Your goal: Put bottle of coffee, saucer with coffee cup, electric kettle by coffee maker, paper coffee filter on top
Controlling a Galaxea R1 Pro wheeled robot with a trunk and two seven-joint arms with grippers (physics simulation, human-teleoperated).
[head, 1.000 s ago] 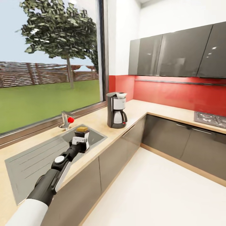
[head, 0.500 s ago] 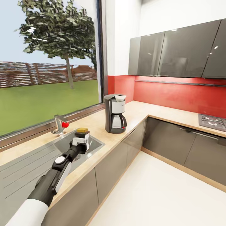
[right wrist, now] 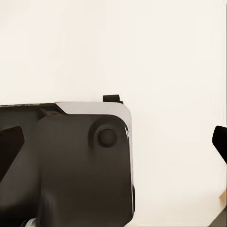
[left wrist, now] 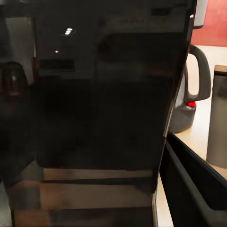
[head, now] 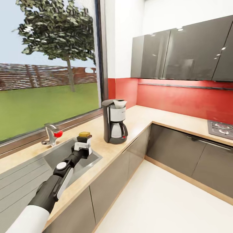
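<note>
Left gripper [head: 84,144] clamped on bottle [head: 84,137], above sink [head: 38,165].
Countertop [head: 142,118] carries coffee maker [head: 114,121] with filter [head: 119,103] on top; bottle is near it, sink-side. Right gripper state: cannot tell.

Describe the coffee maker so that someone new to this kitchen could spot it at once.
Find the big window, then the tan countertop running beneath it toward the red-walled corner. The coffee maker stands there, right of the sink: a tall black machine with a white front and a silver metal carafe.
</note>
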